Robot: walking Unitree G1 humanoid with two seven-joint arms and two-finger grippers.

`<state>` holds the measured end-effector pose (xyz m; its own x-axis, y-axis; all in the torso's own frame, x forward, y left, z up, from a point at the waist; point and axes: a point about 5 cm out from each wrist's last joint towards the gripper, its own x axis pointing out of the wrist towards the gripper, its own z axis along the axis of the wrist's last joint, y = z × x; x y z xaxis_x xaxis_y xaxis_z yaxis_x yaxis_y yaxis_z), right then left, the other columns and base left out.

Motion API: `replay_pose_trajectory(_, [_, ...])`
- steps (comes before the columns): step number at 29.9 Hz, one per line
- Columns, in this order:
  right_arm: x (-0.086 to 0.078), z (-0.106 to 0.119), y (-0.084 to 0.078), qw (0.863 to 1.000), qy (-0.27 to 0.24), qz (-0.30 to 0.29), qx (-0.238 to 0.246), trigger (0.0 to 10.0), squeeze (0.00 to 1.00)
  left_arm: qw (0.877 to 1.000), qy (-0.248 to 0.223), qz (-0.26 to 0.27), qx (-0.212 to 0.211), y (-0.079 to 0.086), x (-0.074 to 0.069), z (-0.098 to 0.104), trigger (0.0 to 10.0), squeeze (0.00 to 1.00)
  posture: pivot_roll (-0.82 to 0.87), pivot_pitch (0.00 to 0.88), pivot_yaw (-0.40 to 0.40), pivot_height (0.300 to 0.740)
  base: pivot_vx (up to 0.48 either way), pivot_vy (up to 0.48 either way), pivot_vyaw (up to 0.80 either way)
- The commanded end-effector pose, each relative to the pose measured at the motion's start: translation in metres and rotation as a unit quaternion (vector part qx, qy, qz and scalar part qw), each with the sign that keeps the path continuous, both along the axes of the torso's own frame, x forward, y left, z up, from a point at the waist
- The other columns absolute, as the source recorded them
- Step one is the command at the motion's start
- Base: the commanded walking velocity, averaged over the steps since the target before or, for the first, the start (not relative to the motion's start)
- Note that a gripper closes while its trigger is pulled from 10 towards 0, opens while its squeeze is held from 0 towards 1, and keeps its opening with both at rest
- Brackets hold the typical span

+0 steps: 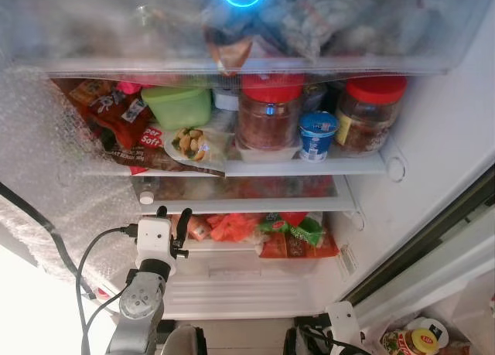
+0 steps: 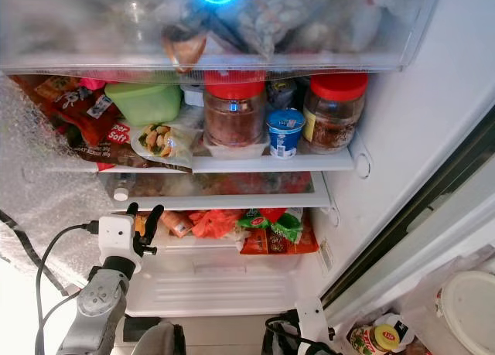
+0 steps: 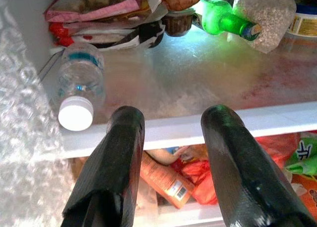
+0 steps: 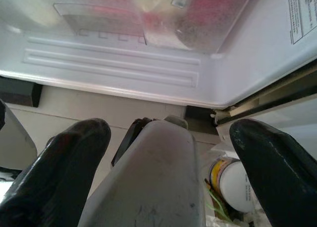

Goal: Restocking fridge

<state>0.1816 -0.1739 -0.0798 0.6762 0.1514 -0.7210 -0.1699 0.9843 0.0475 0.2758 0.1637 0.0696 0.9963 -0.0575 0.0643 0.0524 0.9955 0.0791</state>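
Clear plastic water bottle [image 3: 79, 91] — lying on its side at the shelf's [image 3: 277, 119] left edge, white cap toward the left gripper [image 3: 168, 133]; fingers apart, empty — left arm nearer

Top drawer [image 1: 232, 30] contents blurred behind frosted plastic; yellow-lidded jar [image 1: 414, 343] edge-cropped.

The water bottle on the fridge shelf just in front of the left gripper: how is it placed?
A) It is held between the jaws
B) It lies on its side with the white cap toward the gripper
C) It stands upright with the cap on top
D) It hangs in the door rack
B: the water bottle lies flat on the glass shelf, white cap facing the open left gripper.
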Motion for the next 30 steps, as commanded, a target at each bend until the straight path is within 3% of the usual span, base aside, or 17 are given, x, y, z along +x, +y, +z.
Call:
replay_pose_trajectory(1, [-0.010,-0.005,-0.003,1.000,0.019,-0.011,0.000,10.0,0.00,1.000,0.010,0.006,-0.001,0.001,-0.004,-0.004,10.0,0.00,0.01,0.078,-0.025,0.648,-0.300,0.000,0.00])
replay_pose_trajectory(10, [-0.004,-0.003,-0.002,1.000,0.017,-0.008,0.001,10.0,0.00,1.000,0.013,0.008,-0.002,0.001,-0.005,-0.003,10.0,0.00,0.01,0.076,-0.027,0.648,-0.314,0.000,0.00])
replay_pose_trajectory(23, [-0.009,-0.005,-0.001,1.000,0.020,-0.005,0.004,10.0,0.00,1.000,0.022,0.010,-0.003,0.001,-0.006,-0.007,10.0,0.00,0.01,0.076,-0.028,0.648,-0.320,0.000,0.00])
replay_pose_trajectory(28, [-0.015,-0.007,0.001,1.000,0.020,-0.002,0.007,10.0,0.00,0.999,0.052,0.017,-0.005,0.004,-0.008,-0.018,10.0,0.00,0.01,0.074,-0.028,0.648,-0.234,0.000,0.00])
replay_pose_trajectory(30, [-0.018,-0.008,0.005,1.000,0.019,0.001,0.009,10.0,0.00,0.994,0.102,0.042,-0.006,0.015,-0.012,-0.036,10.0,0.00,0.01,0.074,-0.028,0.648,0.000,0.000,0.00])
